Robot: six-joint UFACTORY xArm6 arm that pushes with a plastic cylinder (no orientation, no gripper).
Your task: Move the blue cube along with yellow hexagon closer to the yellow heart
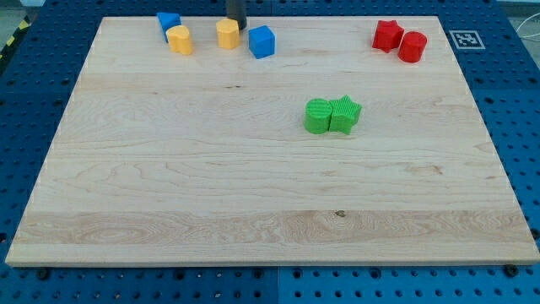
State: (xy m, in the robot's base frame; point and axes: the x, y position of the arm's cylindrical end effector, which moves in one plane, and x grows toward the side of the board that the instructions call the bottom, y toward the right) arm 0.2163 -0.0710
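Top centre of frame: blue cube [261, 41] just right of yellow hexagon [227, 34] | yellow heart [179, 40] left | my tip [235, 25] behind hexagon, no fingers | you push light, stiff, slippery blocks from their right faces

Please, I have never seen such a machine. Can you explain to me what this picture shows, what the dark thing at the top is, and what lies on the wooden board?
One camera looks down at a wooden board. The dark thing is a robot arm's rod. It grips nothing, only pushes blocks. My tip sits at the view's top, just behind a yellow block, with a blue cube to its right. Further left stand another yellow block and a blue block. Two red blocks are top right, two green blocks near the middle.
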